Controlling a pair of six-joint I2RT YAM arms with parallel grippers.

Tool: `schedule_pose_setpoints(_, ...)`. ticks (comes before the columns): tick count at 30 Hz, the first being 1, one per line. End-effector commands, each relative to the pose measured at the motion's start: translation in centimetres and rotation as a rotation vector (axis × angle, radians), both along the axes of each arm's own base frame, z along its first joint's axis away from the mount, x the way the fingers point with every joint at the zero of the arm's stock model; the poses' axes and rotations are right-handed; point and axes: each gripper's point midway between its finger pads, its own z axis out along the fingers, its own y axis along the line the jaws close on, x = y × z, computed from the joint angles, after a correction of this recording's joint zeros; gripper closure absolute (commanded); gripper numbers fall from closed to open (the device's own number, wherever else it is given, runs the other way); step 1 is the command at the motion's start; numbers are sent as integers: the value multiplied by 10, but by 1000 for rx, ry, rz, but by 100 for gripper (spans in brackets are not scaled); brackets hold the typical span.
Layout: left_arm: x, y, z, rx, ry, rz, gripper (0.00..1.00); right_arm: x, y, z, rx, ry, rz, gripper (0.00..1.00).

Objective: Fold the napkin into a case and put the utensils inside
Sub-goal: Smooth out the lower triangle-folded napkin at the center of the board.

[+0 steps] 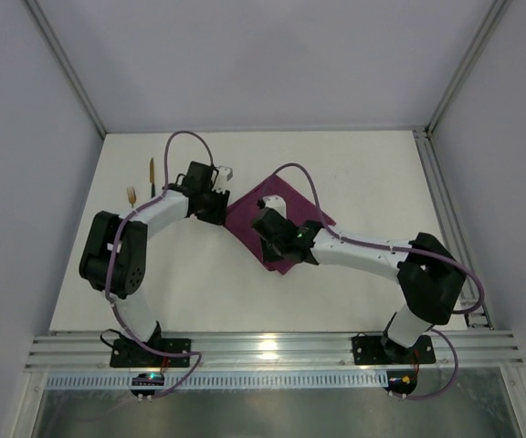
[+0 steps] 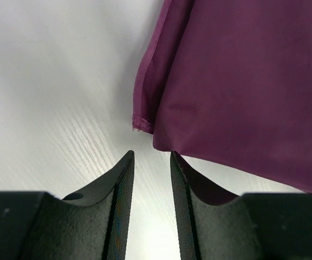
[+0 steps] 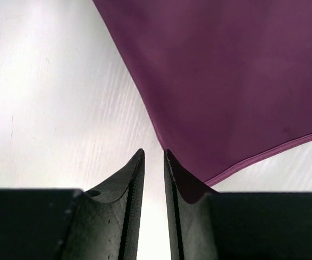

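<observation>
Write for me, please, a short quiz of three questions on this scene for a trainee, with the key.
1. True or false: the fork and the knife already lie inside the napkin.
2. In the top view, both lie: A) left of the napkin; B) right of it; C) on it.
3. What is held between the jaws of the left gripper and of the right gripper?
Key: 1 false; 2 A; 3 nothing, both pairs of jaws stand slightly apart with nothing in them.
</observation>
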Motion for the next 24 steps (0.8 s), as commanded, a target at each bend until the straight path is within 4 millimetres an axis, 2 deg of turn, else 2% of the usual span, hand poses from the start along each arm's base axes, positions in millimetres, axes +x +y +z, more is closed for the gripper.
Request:
schedule_pose_setpoints(1,-10,-1,-12,10,32,-56,65,0,5,-7,23,-8,-90,76)
schedule_pose_setpoints(4,-9,-4,-6,-5,14,-58,65,-9,8,-23,29,34,-94,76)
schedule_pose_setpoints(9,-9,-6,-2,-13,1,-67,64,-19,8,-35,88,67,-128,75)
schedule_pose_setpoints(17,-12,-21,-2,-25,-2,-106,64,-28,14,-41,212,103,-190,75)
schedule_pose_setpoints(24,-6,-19,0,-15,-22,-64,64,-30,3,-51,198,109,-251,75)
